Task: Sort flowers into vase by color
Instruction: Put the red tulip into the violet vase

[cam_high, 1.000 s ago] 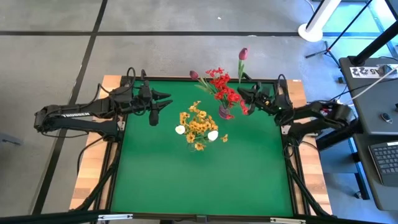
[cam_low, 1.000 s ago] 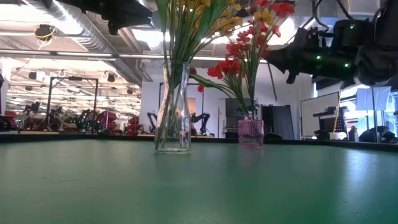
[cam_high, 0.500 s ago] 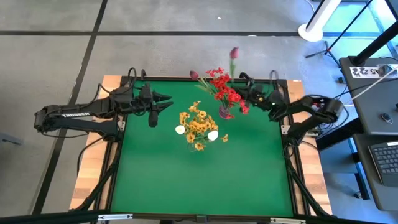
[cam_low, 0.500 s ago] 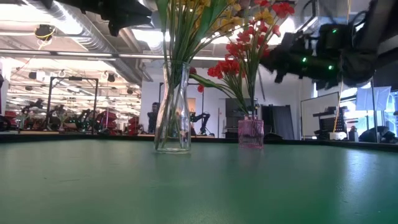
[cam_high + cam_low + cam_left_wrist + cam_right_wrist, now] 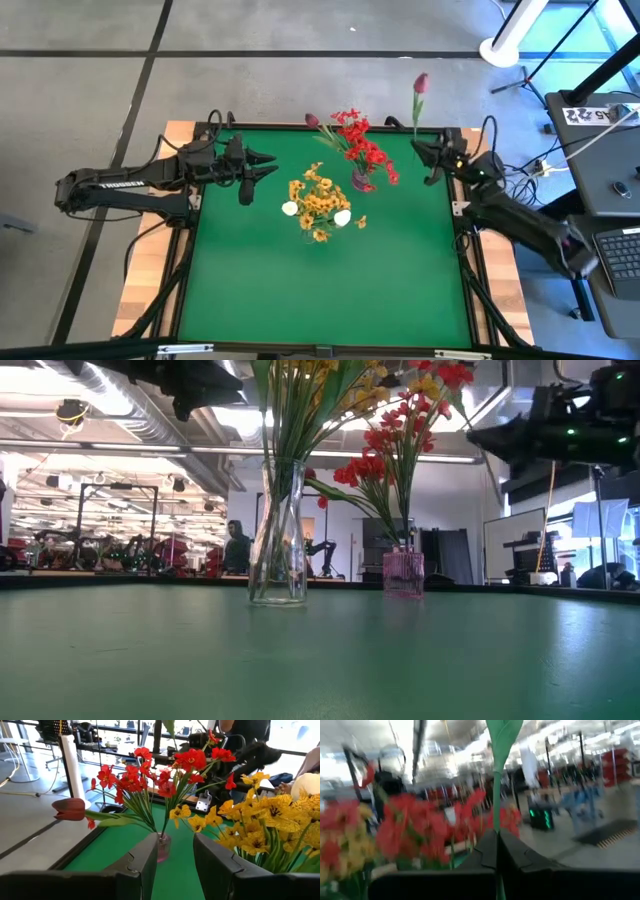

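Over the counter's [image 5: 320, 290] far right corner, the right fingers [image 5: 420, 146] pinch a maroon tulip [image 5: 420, 84] stem; left fingers [image 5: 268, 164] part-open, empty.

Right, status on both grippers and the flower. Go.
Right gripper shut on pink bud stem, at table's far right corner beside red bunch. Left gripper part open, empty, waiting left of yellow bunch. Nothing in the way.

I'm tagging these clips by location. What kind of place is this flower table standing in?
Probably a robotics lab or workshop hall. The low view shows exposed ceiling ducts and equipment racks behind the green table; the high view shows a desk with a keyboard beside it.
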Controlling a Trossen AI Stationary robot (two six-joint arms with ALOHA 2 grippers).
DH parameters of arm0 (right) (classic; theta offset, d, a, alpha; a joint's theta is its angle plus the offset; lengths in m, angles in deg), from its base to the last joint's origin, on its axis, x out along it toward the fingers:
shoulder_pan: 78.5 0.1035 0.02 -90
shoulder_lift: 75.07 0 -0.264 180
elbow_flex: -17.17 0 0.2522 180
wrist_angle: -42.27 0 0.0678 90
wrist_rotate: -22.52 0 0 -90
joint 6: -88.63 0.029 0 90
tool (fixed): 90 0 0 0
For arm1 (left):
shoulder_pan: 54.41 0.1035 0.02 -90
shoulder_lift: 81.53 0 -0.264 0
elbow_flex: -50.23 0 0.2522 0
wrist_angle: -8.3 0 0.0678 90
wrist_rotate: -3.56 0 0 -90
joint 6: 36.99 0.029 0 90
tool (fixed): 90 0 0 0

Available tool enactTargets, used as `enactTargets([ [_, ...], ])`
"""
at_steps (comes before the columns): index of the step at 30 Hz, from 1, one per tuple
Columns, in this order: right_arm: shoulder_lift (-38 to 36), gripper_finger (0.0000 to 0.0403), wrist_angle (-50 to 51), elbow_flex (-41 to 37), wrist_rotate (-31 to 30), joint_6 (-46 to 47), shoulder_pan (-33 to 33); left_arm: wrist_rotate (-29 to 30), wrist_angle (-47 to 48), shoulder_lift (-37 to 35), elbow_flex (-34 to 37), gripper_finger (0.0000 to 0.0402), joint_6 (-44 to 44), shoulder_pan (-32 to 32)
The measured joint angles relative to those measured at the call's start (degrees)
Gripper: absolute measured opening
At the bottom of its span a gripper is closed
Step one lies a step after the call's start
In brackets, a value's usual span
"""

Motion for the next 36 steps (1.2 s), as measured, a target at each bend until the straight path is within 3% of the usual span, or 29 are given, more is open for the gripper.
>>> enactTargets([
  [2,-8.4,0.0,11.6,0.3,-0.9,-3.2,0.0,0.0,0.0,0.1,0.0,0.0121,-0.8,0.0],
  [8,-30.3,0.0,33.1,0.7,-7.6,-6.1,0.0,0.0,0.5,0.1,0.0,0.0121,-1.3,0.0],
  [10,-33.6,0.0,40.2,0.5,-8.8,-6.6,0.0,0.0,0.6,0.1,0.0,0.0121,-1.3,0.0],
  [13,-33.1,0.0,44.4,0.2,-10.4,-7.4,1.1,0.0,0.6,0.1,0.0,0.0121,-1.3,0.0],
  [18,-31.8,0.0,31.4,-6.5,-12.2,-6.4,7.0,0.9,0.6,0.1,0.0,0.0121,-2.4,0.0],
  [22,-30.6,0.0,29.7,-6.5,-20.3,-9.6,13.9,1.2,0.6,0.6,0.0,0.0121,-2.5,0.0],
  [28,-27.4,0.0,22.3,-6.6,-26.3,-14.4,23.2,1.7,0.5,2.8,0.0,0.0121,-2.6,-0.1],
  [36,-17.8,0.0,11.1,-6.7,-28.2,-15.3,27.6,1.7,-0.7,7.2,0.0,0.0121,-2.6,0.0],
])
